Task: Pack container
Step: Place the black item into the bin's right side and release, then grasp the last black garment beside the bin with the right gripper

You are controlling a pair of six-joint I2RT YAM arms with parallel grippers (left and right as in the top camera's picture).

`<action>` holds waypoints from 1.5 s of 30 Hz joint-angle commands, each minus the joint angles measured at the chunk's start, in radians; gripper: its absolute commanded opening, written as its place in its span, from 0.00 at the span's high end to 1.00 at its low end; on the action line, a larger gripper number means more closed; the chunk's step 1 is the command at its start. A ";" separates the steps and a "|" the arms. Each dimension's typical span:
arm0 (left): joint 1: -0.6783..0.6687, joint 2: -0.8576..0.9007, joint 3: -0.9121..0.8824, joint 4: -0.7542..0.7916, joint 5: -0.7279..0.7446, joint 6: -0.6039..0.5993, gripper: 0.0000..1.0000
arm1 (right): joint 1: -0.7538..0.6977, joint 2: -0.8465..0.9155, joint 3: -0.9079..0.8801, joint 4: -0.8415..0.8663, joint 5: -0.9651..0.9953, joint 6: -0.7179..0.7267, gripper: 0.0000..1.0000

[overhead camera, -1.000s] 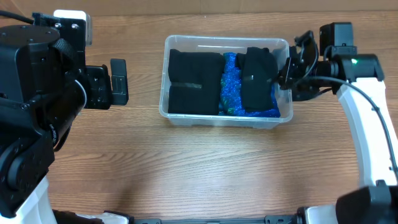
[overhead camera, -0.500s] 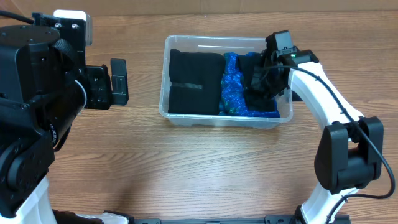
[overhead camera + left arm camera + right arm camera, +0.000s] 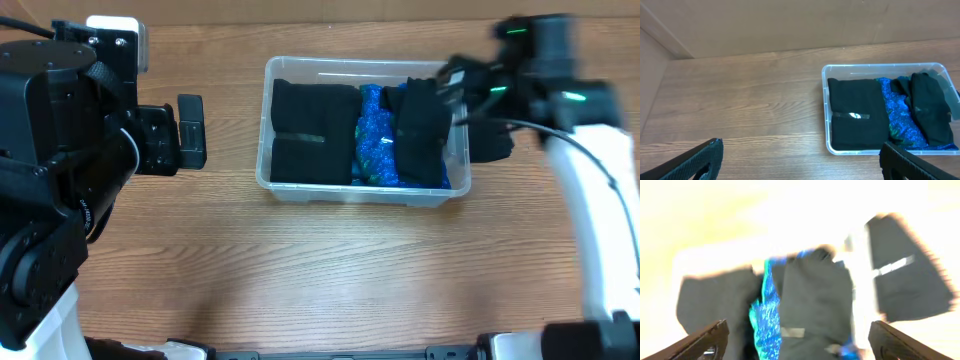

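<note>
The clear container (image 3: 268, 178) stands mid-table. Inside lie a black folded cloth (image 3: 312, 130) on the left, a sparkly blue item (image 3: 374, 135) in the middle and a second black folded cloth (image 3: 420, 135) on the right. My right gripper (image 3: 468, 100), blurred by motion, hovers over the container's right end. In the right wrist view it (image 3: 802, 342) is open above the right black cloth (image 3: 812, 295) and the blue item (image 3: 765, 320), holding nothing. My left gripper (image 3: 190, 131) is open, well left of the container (image 3: 826, 125); it (image 3: 800, 165) is empty.
The wooden table runs all around the container. The bulky left arm (image 3: 60, 150) fills the left side of the overhead view. The white right arm (image 3: 600, 200) comes in from the right edge. A wall panel (image 3: 790, 25) rises behind the table.
The right gripper, shut and down on the right black cloth half a second ago, has opened and drawn back up and to the right. The cloth stays in the container. The left arm has not moved.
</note>
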 commanded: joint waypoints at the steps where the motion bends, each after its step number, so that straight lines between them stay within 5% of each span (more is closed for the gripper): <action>1: 0.006 -0.001 -0.003 0.002 -0.013 0.019 0.00 | -0.192 0.042 0.002 -0.021 -0.117 -0.029 0.05; 10: 0.006 -0.001 -0.003 0.002 -0.013 0.019 0.00 | -0.406 0.328 0.002 0.029 -0.113 -0.034 0.03; 28: 0.006 -0.001 -0.003 0.002 -0.013 0.019 0.00 | -0.290 0.674 0.002 0.230 -0.233 -0.135 0.08; 31: 0.006 -0.001 -0.003 0.002 -0.013 0.019 0.00 | -0.269 0.715 0.002 0.227 -0.228 -0.135 0.18; 36: 0.006 -0.001 -0.003 0.002 -0.013 0.019 0.00 | -0.265 0.721 0.003 0.202 -0.228 -0.135 0.67; 45: 0.006 -0.001 -0.003 0.002 -0.013 0.019 0.00 | -0.322 0.494 0.003 0.111 -0.224 -0.132 0.96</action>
